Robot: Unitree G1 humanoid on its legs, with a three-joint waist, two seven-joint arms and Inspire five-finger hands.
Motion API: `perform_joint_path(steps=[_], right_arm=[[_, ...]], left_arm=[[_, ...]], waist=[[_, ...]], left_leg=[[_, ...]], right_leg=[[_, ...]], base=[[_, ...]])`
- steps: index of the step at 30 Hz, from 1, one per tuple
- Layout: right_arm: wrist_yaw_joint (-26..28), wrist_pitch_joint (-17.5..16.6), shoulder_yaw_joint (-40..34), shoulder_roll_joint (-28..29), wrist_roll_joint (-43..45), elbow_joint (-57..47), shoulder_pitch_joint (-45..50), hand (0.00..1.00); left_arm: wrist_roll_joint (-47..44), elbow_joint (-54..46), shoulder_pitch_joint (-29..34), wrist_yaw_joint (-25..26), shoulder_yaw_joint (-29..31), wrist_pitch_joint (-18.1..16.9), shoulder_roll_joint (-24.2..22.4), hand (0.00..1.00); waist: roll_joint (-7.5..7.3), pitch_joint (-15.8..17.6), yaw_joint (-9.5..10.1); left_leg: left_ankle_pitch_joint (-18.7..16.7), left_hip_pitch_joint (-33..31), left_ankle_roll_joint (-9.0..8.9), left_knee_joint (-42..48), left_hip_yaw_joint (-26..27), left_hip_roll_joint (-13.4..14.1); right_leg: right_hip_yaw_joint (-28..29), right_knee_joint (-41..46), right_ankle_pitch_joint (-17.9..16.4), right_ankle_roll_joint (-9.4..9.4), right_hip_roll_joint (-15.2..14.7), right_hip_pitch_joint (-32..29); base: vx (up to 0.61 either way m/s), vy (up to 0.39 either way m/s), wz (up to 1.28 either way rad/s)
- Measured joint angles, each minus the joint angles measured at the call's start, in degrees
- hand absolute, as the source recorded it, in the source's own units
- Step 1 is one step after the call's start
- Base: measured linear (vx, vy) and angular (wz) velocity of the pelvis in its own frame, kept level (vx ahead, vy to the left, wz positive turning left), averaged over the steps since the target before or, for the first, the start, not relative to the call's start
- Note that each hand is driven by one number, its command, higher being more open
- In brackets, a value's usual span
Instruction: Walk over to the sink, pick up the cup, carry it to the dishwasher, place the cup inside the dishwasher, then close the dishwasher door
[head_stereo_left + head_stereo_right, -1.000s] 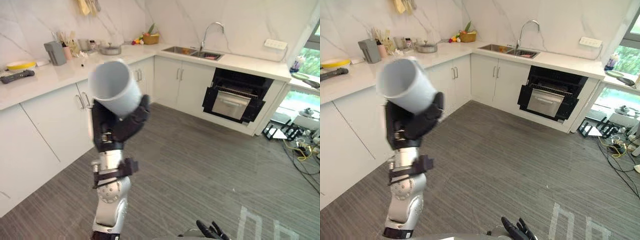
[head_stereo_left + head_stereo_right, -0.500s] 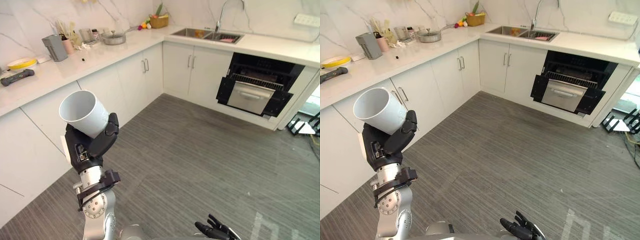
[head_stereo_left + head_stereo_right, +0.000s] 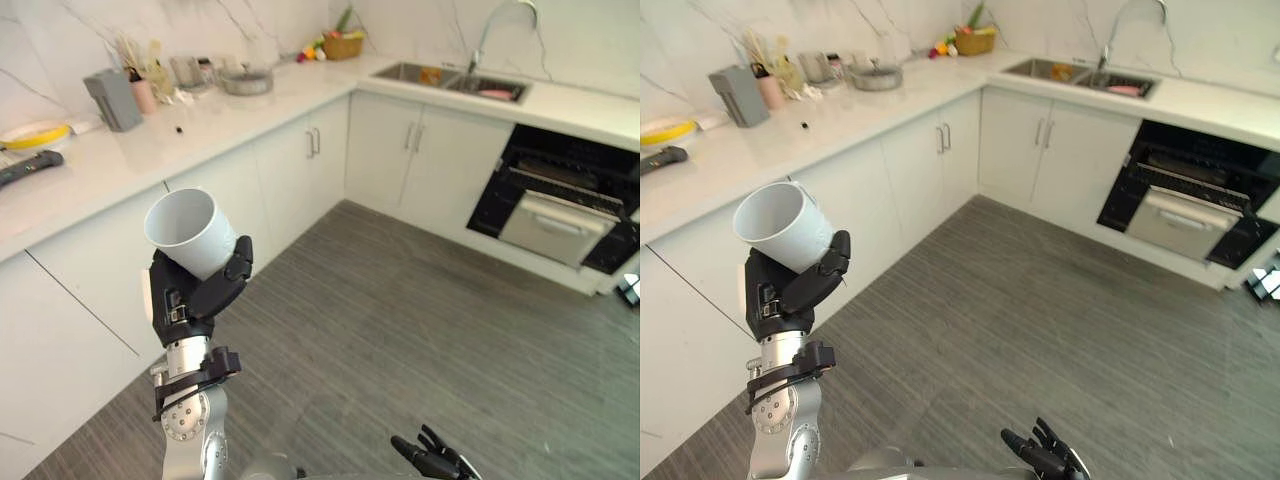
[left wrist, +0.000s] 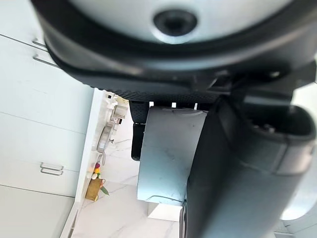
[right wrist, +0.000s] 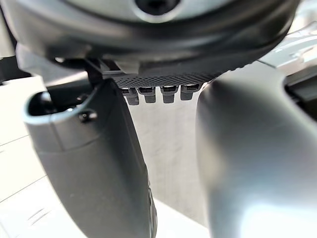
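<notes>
A white cup (image 3: 192,232) is held up in front of me, mouth tilted up and to the left, with my left hand (image 3: 195,300) shut round its lower part. In the left wrist view the cup (image 4: 168,153) shows past the curled fingers. My right hand (image 3: 432,465) hangs low at the bottom edge, fingers relaxed and holding nothing. The sink (image 3: 455,80) with its tap sits in the far counter. To its right, under the counter, the dishwasher (image 3: 565,205) stands open, its door (image 3: 555,228) down.
White cabinets (image 3: 290,170) run along the left under a marble counter that carries a grey block (image 3: 112,98), a pot (image 3: 246,82), a yellow dish (image 3: 35,133) and a fruit basket (image 3: 343,45). Grey plank floor (image 3: 450,350) stretches between me and the dishwasher.
The camera has moved, and the kitchen has shifted in the picture. My left hand with the cup sits lower in view than a second ago. The grip is unchanged.
</notes>
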Motion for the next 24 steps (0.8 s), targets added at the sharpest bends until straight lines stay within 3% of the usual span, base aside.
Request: perform_joint_path(steps=[3, 5, 6, 7, 8, 9, 10, 11, 14, 16, 17, 18, 19, 21, 22, 23, 24], right_arm=[[0.32, -1.69, -1.54, 2.27, 2.16, -1.46, -0.07, 1.0], [0.37, -1.96, -2.03, 3.46, 2.32, -2.89, -0.23, 1.0], [0.4, -1.86, -1.73, 3.79, 2.41, -3.26, 0.12, 1.0], [0.53, -1.54, -0.9, 3.96, 3.31, -4.09, 1.05, 1.0], [0.44, -1.31, 1.1, 3.98, 4.01, -5.49, 3.5, 1.0], [0.4, -1.16, 1.98, 3.96, 4.22, -5.93, 4.73, 1.0], [0.47, -0.32, 1.71, 3.24, 5.85, -5.78, 4.42, 1.0], [0.46, -0.29, 1.78, 3.02, 5.83, -8.18, 4.19, 1.0], [-1.31, 1.89, 3.49, 2.24, 5.45, -9.45, 3.94, 1.0], [-3.04, 3.07, 3.24, 2.05, 5.44, -10.93, 4.68, 1.0], [-4.33, 3.18, 3.26, 2.05, 5.45, -12.12, 5.39, 1.0], [-5.85, 2.85, 3.33, 2.34, 5.51, -13.25, 6.02, 1.0], [-6.44, 2.73, 3.33, 2.39, 5.51, -13.66, 6.27, 1.0], [-8.2, 1.23, 3.36, 1.82, 5.74, -13.68, 6.44, 1.0], [-8.29, 0.86, 3.32, 1.65, 5.88, -13.68, 6.39, 1.0], [-8.21, -0.1, 3.31, 0.97, 6.72, -13.66, 6.05, 1.0], [-8.22, -0.62, 3.27, 0.62, 6.78, -13.71, 5.49, 1.0]], left_arm=[[-0.03, 1.3, -3.25, -0.15, -1.9, 0.08, 0.4, 0.0], [-0.07, 1.73, -4.66, -0.24, -2.24, 1.04, 0.2, 0.0], [-0.08, 1.73, -4.67, -0.24, -2.3, 1.06, 0.13, 0.0], [-0.08, 1.72, -4.68, -0.31, -2.45, 1.05, 0.01, 0.0], [-0.1, 1.66, -4.55, -0.9, -2.57, 1.05, -0.07, 0.0], [-0.09, 1.61, -4.44, -1.12, -2.52, 1.02, -0.03, 0.0], [-0.11, 2.42, -4.3, -1.33, -2.4, 1.03, -1.4, 0.0], [-0.04, 2.36, -4.28, -1.44, -2.51, 1.19, -2.16, 0.0], [0.01, 0.74, -4.42, -2.98, -5.13, 1.19, -3.07, 0.0], [-0.04, -0.81, -4.18, -3.67, -6.04, 1.19, -3.63, 0.0], [-0.09, -1.92, -3.42, -3.97, -5.85, 1.05, -3.94, 0.0], [-0.07, -2.29, -2.17, -4.49, -5.47, 0.44, -4.35, 0.0], [-0.06, -2.54, -1.57, -4.68, -5.47, 0.43, -4.88, 0.0], [-0.1, -2.87, 0.9, -5.01, -5.13, 0.32, -5.51, 0.0], [-0.12, -2.85, 1.52, -5.07, -4.82, 0.29, -5.41, 0.0], [-0.33, -2.59, 2.26, -5.24, -4.29, 0.22, -5.3, 0.0], [-0.57, -2.5, 2.21, -5.28, -3.99, 0.14, -5.14, 0.0]], waist=[[0.51, 0.14, -0.98], [2.1, 1.18, -2.34], [2.32, 1.31, -2.52], [2.29, 1.29, -2.6], [1.36, 0.86, -2.45], [0.7, 0.58, -2.42], [3.39, 1.17, -2.45], [3.8, 1.64, -3.29], [4.15, 1.84, -3.93], [5.46, 2.6, -3.68], [6.04, 2.85, -3.53], [5.9, 2.58, -3.11], [6.64, 2.36, -2.89], [6.41, 2.64, -1.79], [6.27, 2.62, -1.53], [6.03, 2.3, -0.76], [5.97, 2.21, -0.46]], left_leg=[[0.52, 6.16, -1.27, -6.41, -1.46, 1.99], [-1.49, 10.72, -4.81, -7.86, -0.72, 6.33], [-2.01, 11.71, -5.71, -7.55, -0.04, 7.33], [-3.05, 12.94, -7.52, -6.54, 1.37, 8.42], [-5.27, 14.82, -10.93, -3.41, 4.02, 8.75], [-6.34, 15.75, -12.09, -1.83, 4.82, 8.37], [-7.82, 17.11, -12.43, 0.84, 5.96, 10.56], [-6.67, 17.13, -12.7, 3.93, 6.3, 11.57], [-3.64, 17.9, -11.36, 10.09, 5.44, 13.29], [2.43, 14.24, -10.37, 23.14, 3.49, 16.37], [13.88, 9.55, -10.64, 33.05, 1.58, 18.05], [20.67, 4.04, -10.86, 42.37, 0.06, 19.58], [19.57, 0.78, -10.12, 47.23, -0.35, 20.37], [11.92, -10.75, -4.24, 55.1, 0.35, 21.16], [9.71, -13.11, -3.91, 53.99, 1.2, 21.21], [5.12, -16.84, -4.21, 47.59, 3.27, 20.94], [3.25, -18.03, -4.43, 42.21, 4.43, 20.17]], right_leg=[[-3.58, -10.86, -3.34, -2.47, 4.27, -8.01], [-5.53, -22.35, -2.7, -3.28, 9.59, -12.17], [-5.65, -25.42, -1.45, -3.53, 10.91, -12.94], [-5.66, -30.96, 1.81, -4.46, 12.56, -13.52], [-5.65, -40.81, 11.33, -7.27, 13.57, -13.13], [-5.75, -41.42, 18.75, -10.75, 12.62, -13.14], [-6.42, -36.3, 16.68, -10.79, 14.37, -13.56], [-6.34, -32.42, 11.85, -11.07, 14.64, -13.62], [-6.45, -23.78, 2.17, -11.42, 15.81, -14.04], [-6.6, -22.87, -2.02, -11.44, 18.63, -11.02], [-6.19, -23.62, -3.86, -11.82, 20.37, -8.45], [-5.03, -25.99, -4.62, -12.79, 22.48, -5.4], [-4.5, -27.53, -4.89, -13.27, 23.56, -3.84], [-0.97, -34.92, -4.41, -14.09, 25.95, 3.22], [0.11, -36.86, -3.93, -13.91, 26.2, 5.04], [2.84, -40.04, -2.72, -13.76, 26.28, 7.92], [4.23, -41.32, -2.54, -13.52, 26.12, 9.11]], base=[[0.46, 0.023, 0.24], [0.65, -0.028, -0.01], [0.54, -0.035, -0.12], [0.61, -0.073, -0.29], [0.64, -0.091, -0.32], [0.78, -0.115, -0.44], [0.5, -0.071, -0.41], [0.66, -0.126, -0.32], [0.51, -0.131, -0.13], [0.42, -0.154, -0.31], [0.39, -0.126, -0.47], [0.39, -0.109, -0.48], [0.42, -0.076, -0.56], [0.44, -0.045, -0.59], [0.44, -0.019, -0.78], [0.36, 0.0, -0.77], [0.48, 0.042, -1.02]])
